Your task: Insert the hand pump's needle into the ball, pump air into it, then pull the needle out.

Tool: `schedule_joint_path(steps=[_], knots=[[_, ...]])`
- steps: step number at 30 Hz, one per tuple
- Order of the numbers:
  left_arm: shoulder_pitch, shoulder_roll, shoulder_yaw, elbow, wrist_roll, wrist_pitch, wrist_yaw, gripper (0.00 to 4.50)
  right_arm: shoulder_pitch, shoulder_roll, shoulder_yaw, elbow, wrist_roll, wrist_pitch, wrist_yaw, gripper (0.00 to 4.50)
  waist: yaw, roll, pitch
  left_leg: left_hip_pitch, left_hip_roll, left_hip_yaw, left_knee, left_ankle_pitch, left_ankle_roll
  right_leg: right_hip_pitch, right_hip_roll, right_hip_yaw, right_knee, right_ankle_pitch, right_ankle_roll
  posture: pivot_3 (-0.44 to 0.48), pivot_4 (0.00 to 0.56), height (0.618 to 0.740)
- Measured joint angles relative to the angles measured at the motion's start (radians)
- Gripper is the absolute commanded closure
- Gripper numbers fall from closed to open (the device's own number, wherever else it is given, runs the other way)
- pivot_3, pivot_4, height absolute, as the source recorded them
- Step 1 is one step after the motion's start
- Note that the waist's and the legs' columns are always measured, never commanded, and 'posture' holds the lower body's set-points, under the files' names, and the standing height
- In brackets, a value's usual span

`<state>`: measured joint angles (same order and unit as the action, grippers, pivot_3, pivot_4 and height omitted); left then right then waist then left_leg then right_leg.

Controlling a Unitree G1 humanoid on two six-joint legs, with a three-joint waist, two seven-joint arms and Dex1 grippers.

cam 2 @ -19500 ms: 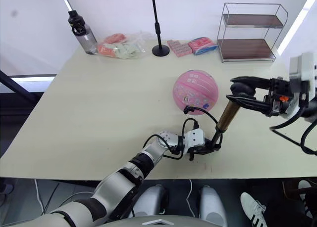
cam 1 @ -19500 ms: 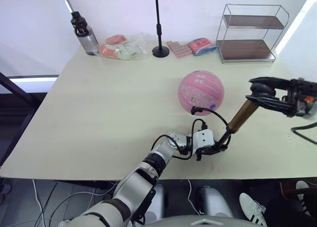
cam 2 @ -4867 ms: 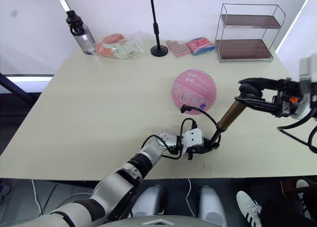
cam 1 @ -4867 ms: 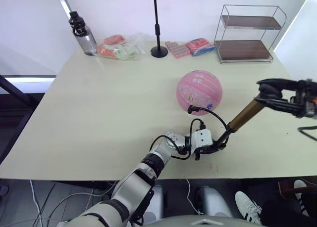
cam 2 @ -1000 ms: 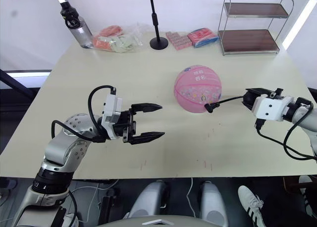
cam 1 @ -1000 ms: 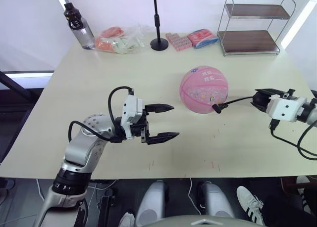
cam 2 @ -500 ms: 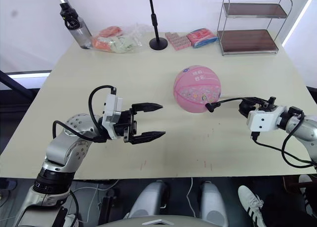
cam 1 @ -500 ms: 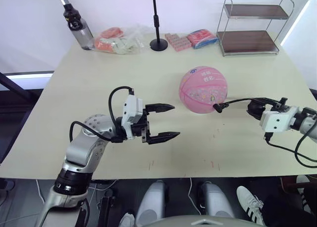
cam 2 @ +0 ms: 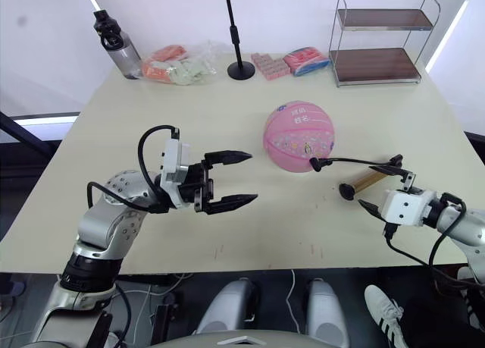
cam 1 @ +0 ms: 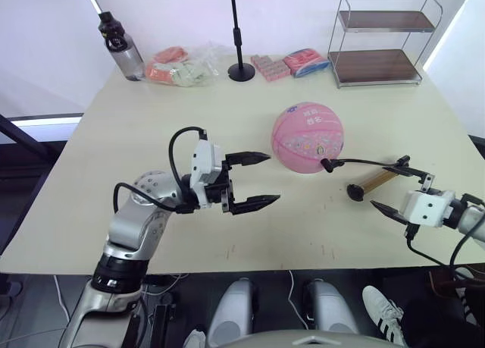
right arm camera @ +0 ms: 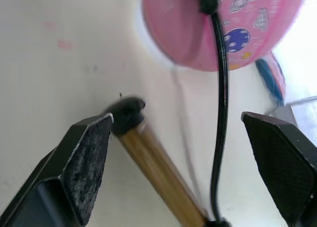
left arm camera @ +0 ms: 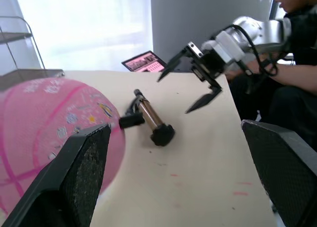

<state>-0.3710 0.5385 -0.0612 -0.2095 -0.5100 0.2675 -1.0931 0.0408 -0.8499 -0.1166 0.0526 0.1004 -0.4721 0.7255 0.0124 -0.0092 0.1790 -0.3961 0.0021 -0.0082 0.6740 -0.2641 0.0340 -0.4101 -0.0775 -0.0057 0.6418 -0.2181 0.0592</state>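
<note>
One hand pump point(cam 1: 372, 181) lies flat on the table point(cam 1: 136, 128), long axis left-right beside one ball point(cam 1: 308, 137); both pincers, left point(cam 1: 261, 180) and right point(cam 1: 390, 186), spread apart

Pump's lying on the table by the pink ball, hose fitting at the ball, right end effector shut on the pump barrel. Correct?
Not quite. The right end effector is open and apart from the hand pump, holding nothing, as the left eye view shows. The rest stands: the pump lies on the table beside the pink ball, and its hose fitting sits at the ball.
</note>
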Motion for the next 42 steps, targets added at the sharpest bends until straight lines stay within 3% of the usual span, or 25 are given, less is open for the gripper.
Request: schedule_joint_path(steps=[6,14,27,42], knots=[[-0.116,-0.096,-0.018,0.097,0.059,-0.013,0.099,0.0,0.113,0.11,-0.061,-0.13,0.301,0.146,0.057,0.04,0.001,-0.002,-0.001,0.0,0.001,-0.001,0.001,0.0,0.0,0.001,0.003,0.002,0.0,0.001,0.0,0.0,0.15,0.74],[-0.26,-0.183,-0.047,0.249,0.17,-0.014,0.219,0.0,0.217,0.226,-0.098,-0.313,0.56,0.281,0.121,0.04,0.001,-0.002,-0.001,0.0,0.001,-0.001,0.001,0.0,0.0,0.0,0.006,0.004,0.001,0.001,0.0,0.0,0.15,0.74],[-0.513,-0.351,-0.067,0.527,0.302,-0.037,0.392,0.0,0.262,0.306,-0.137,-0.336,0.579,0.285,0.205,0.04,-0.001,-0.003,0.0,-0.001,0.001,-0.001,0.002,0.0,0.0,0.0,0.007,0.006,0.001,0.0,0.0,0.0,0.15,0.74],[-0.575,-0.403,-0.065,0.67,0.353,-0.021,0.468,0.0,0.231,0.333,-0.133,-0.335,0.528,0.271,0.228,0.04,0.0,-0.003,0.0,-0.001,0.001,-0.001,0.002,0.0,0.0,0.0,0.007,0.006,0.001,0.001,0.0,0.0,0.15,0.74]])
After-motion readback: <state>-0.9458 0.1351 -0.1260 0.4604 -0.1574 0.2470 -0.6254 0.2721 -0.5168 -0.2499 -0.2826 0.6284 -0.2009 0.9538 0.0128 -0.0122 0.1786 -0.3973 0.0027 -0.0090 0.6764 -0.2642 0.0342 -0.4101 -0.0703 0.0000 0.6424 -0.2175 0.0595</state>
